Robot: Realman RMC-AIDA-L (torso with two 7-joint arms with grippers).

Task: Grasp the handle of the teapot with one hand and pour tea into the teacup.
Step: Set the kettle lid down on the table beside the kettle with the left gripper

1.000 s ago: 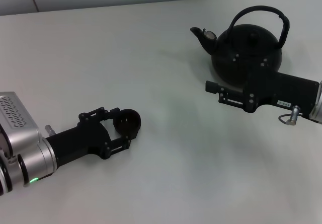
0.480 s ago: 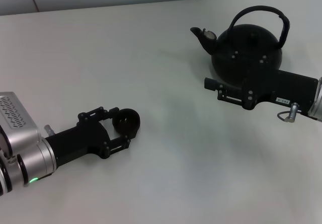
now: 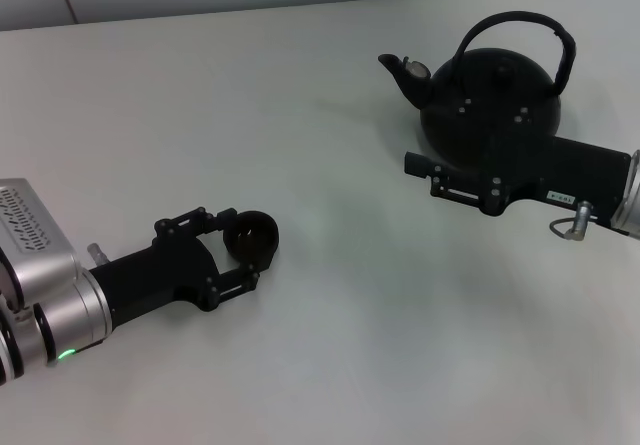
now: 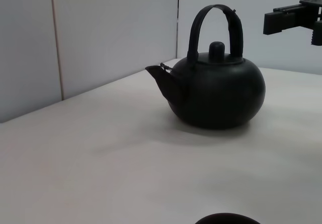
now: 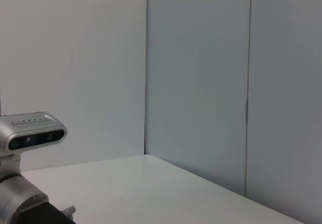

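White counter [image 3: 330, 295] with pale wall panels behind; head view: teapot [image 3: 490, 100] stands upright at 1 o'clock, spout toward 9, handle [image 3: 520, 27] arched over it and free, right hand [image 3: 420, 168] in front of the pot's near side, can't tell how far it's open, while left hand [image 3: 235, 250] at 8 o'clock has its fingers closed around the teacup [image 3: 251, 240]. Left wrist view: teapot [image 4: 216, 90] on the counter, handle [image 4: 215, 27] upright, teacup rim [image 4: 226, 218] just at frame edge, right hand [image 4: 294, 15] hanging beside the handle, apart from it. Right wrist view: wall panels, counter [image 5: 151, 189] and the left arm's wrist camera [image 5: 31, 133] only.
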